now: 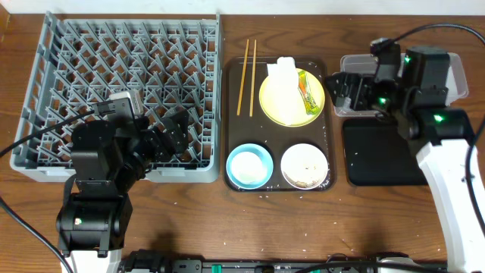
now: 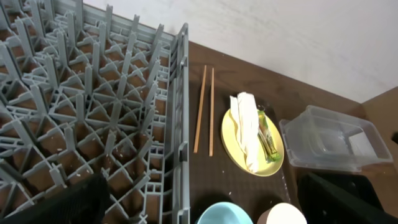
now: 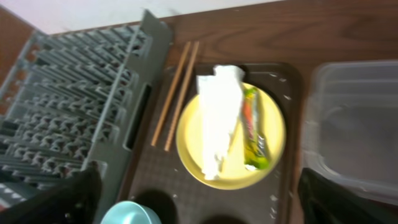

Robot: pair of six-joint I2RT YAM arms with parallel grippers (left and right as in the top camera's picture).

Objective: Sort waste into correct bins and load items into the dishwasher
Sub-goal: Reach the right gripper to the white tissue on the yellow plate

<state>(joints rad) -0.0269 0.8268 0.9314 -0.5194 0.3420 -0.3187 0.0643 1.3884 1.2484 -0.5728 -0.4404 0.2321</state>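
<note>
Overhead: round yellow plate (image 1: 265,100) bears crumpled white napkin (image 1: 284,87), glossy green-orange wrapper (image 1: 308,94).

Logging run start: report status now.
Left pincer open over rack, right pincer open by clear tub. Napkin, wrapper on yellow plate; chopsticks beside it on brown tray. Nothing blocking the plate.

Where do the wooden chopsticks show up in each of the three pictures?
Overhead: chopsticks top centre, between grey rack and yellow plate.
Left wrist: centre, just right of the rack.
Right wrist: upper left of centre, left of the plate.
Shared landmark: the yellow plate beside them.
</note>
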